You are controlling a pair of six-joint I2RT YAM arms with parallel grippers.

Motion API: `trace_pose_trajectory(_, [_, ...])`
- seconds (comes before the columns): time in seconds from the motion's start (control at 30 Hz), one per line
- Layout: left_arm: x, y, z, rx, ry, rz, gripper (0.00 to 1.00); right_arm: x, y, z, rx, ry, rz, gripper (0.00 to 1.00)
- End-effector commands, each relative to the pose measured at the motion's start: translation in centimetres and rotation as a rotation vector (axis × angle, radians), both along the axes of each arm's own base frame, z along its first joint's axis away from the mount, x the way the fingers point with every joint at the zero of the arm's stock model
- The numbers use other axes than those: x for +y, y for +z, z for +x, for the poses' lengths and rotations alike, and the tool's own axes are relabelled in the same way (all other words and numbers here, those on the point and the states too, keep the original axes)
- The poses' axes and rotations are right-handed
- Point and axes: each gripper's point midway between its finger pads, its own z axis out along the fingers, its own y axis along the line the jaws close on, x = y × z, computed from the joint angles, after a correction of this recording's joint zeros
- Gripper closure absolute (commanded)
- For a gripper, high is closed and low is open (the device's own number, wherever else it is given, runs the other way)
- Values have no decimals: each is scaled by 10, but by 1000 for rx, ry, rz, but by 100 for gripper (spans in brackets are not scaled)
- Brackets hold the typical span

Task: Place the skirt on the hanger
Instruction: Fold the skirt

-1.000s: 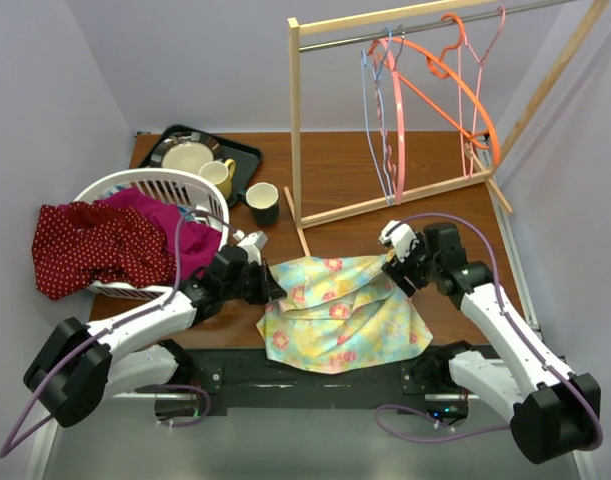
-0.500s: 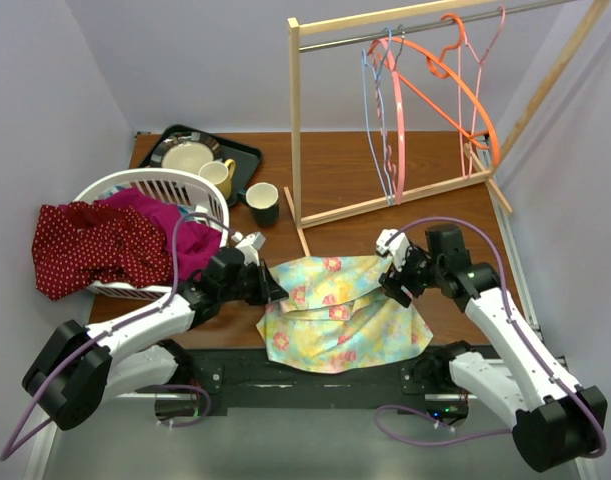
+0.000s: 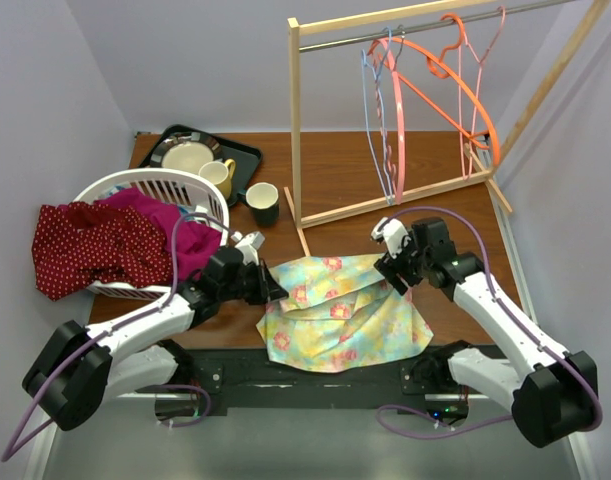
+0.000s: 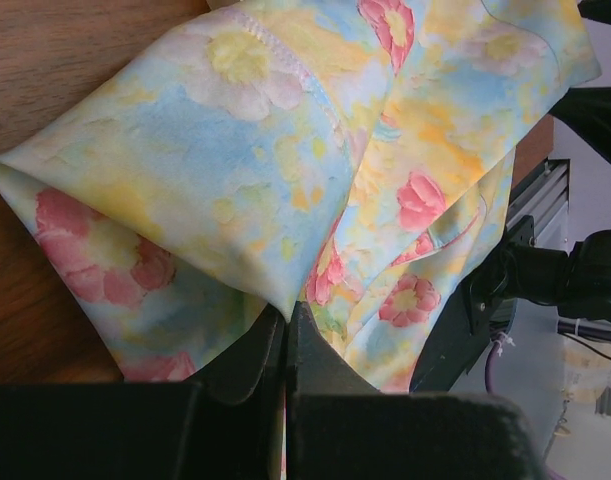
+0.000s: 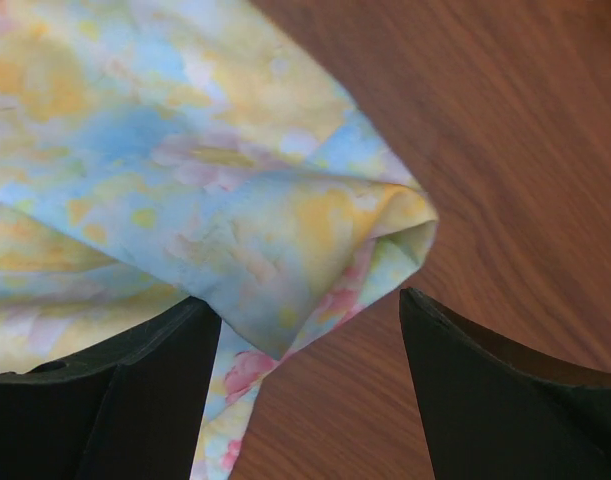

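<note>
1. Your left gripper [image 4: 285, 335] is clamped tight on the left fold of the skirt [image 3: 340, 312].
2. The floral skirt lies crumpled at the middle of the counter's [image 3: 335, 170] near edge.
3. Your right gripper [image 5: 305, 315] stands wide, one jaw on either side of the skirt's right corner.

Top view looks down from behind; wrist views sit close, all three sharing the skirt [image 3: 340, 310].
</note>
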Motion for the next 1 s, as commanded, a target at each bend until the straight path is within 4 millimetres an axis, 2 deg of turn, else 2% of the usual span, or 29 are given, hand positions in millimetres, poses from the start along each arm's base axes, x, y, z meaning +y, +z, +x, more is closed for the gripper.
trace_pose_trajectory(0.0, [-2, 16, 9, -49, 12, -54, 100, -22, 15, 29, -136, -176, -58, 26])
trace_pose_trajectory(0.1, [-2, 15, 8, -46, 11, -58, 100, -17, 8, 27, -103, -172, -43, 29])
trace_pose_trajectory(0.2, [-1, 17, 8, -51, 10, -63, 100, -14, 6, 26, -79, -173, -28, 39])
trace_pose_trajectory(0.23, [0, 17, 8, -49, 11, -63, 100, -14, 6, 26, -77, -172, -23, 48])
trace_pose_trajectory(0.3, [1, 17, 8, -49, 14, -64, 100, -11, 8, 26, -74, -164, -13, 59])
trace_pose_trajectory(0.33, [2, 18, 7, -51, 13, -68, 100, -11, 10, 25, -80, -165, -10, 70])
trace_pose_trajectory(0.37, [2, 19, 7, -49, 14, -69, 100, -12, 12, 25, -85, -168, -7, 77])
trace_pose_trajectory(0.4, [3, 21, 7, -54, 16, -74, 100, -13, 19, 26, -106, -173, 1, 83])
trace_pose_trajectory(0.43, [3, 22, 7, -57, 14, -76, 100, -10, 23, 25, -114, -158, 21, 95])
trace_pose_trajectory(0.47, [4, 24, 6, -56, 13, -78, 100, -10, 31, 25, -133, -158, 29, 100])
trace_pose_trajectory(0.57, [4, 36, 6, -72, 7, -93, 100, -14, 66, 26, -232, -160, 47, 100])
trace_pose_trajectory(0.63, [2, 60, 9, -123, -1, -121, 100, -17, 94, 20, -301, -146, 59, 100])
trace_pose_trajectory(0.67, [2, 68, 8, -137, -5, -125, 100, -17, 117, 20, -355, -130, 72, 100])
trace_pose_trajectory(0.7, [2, 92, 10, -195, -14, -145, 100, -18, 131, 16, -386, -124, 78, 100])
trace_pose_trajectory(0.73, [2, 105, 11, -224, -14, -150, 100, -20, 158, 8, -431, -117, 94, 100])
trace_pose_trajectory(0.77, [5, 117, 8, -245, -19, -148, 100, -22, 170, 3, -447, -106, 95, 100])
trace_pose_trajectory(0.8, [5, 146, 11, -314, -29, -162, 100, -20, 182, -3, -455, -85, 106, 100])
trace_pose_trajectory(0.83, [6, 159, 11, -344, -32, -164, 100, -21, 203, -15, -470, -62, 116, 100])
trace_pose_trajectory(0.87, [8, 169, 8, -359, -37, -160, 100, -20, 214, -22, -490, -15, 110, 100])
trace_pose_trajectory(0.9, [11, 200, 6, -431, -41, -182, 100, -14, 225, -32, -498, 40, 137, 100])
trace_pose_trajectory(0.93, [13, 209, 4, -444, -43, -178, 100, -15, 245, -47, -518, 73, 146, 100])
trace_pose_trajectory(0.97, [16, 225, -1, -482, -48, -192, 100, -16, 256, -55, -551, 132, 120, 100])
